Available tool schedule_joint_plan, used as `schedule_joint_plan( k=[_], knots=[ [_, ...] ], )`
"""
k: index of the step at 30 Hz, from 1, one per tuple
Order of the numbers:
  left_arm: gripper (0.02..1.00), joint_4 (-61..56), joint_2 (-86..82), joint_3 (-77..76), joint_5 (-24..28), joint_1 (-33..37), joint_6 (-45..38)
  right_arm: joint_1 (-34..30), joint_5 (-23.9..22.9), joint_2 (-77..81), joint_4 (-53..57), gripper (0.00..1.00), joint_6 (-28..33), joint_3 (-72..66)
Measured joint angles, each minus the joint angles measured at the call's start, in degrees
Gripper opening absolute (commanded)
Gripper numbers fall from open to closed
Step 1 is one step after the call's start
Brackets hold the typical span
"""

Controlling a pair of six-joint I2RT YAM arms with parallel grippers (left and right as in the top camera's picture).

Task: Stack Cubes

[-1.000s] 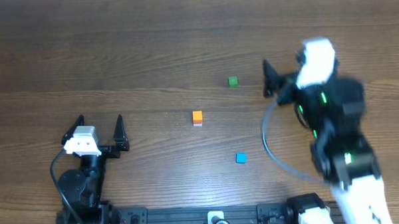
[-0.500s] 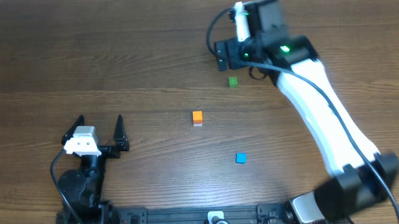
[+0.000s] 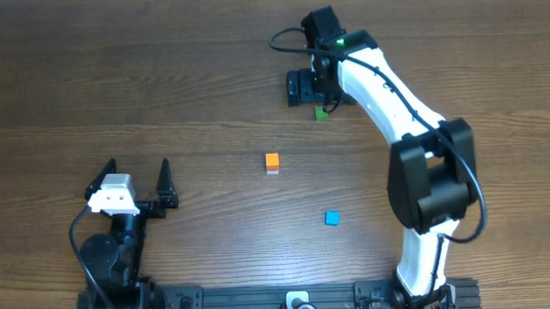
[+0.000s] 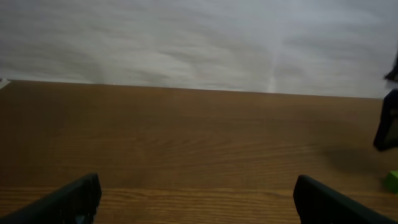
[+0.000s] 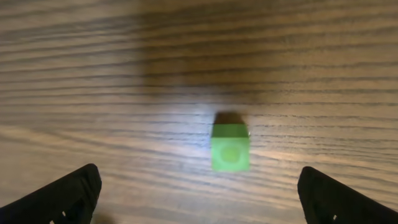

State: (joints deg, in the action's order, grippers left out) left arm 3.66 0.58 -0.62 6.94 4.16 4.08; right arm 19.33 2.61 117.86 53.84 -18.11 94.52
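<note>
Green cube (image 5: pixel 230 151) sat on the worktop (image 3: pixel 162 67), well apart from the orange cube (image 3: pixel 272 160) and blue cube (image 3: pixel 332 218). Right gripper (image 5: pixel 199 199) hung over it, fingers spread: the pick-up step. Next it likely needed to lower straight and close on it

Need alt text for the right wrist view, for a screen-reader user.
A small green cube sits alone on a dark wood table, seen from just above. The right gripper hangs over it, open, its two black fingers spread wide to either side of the cube and not touching it.
</note>
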Motion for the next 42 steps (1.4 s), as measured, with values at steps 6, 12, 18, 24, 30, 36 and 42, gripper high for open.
schedule_joint_plan(
  k=[6,12,18,24,30,36,42],
  knots=[
    [1.0,0.0,0.0,0.0,0.0,0.0,0.0,0.0,-2.6,3.9,0.0,0.991,-1.0,0.2],
    [1.0,0.0,0.0,0.0,0.0,0.0,0.0,0.0,-4.4,6.2,-0.3,0.972,-1.1,0.2],
    [1.0,0.0,0.0,0.0,0.0,0.0,0.0,0.0,-5.0,8.1,-0.3,0.779,-0.7,0.2],
    [1.0,0.0,0.0,0.0,0.0,0.0,0.0,0.0,-5.2,8.2,-0.3,0.581,-0.1,0.2],
    [0.998,0.0,0.0,0.0,0.0,0.0,0.0,0.0,-5.1,8.2,-0.3,0.52,0.4,0.2],
    [1.0,0.0,0.0,0.0,0.0,0.0,0.0,0.0,-5.1,8.2,-0.3,0.43,0.7,0.2],
    [1.0,0.0,0.0,0.0,0.0,0.0,0.0,0.0,-5.1,8.2,-0.3,0.364,0.8,0.2]
  ],
)
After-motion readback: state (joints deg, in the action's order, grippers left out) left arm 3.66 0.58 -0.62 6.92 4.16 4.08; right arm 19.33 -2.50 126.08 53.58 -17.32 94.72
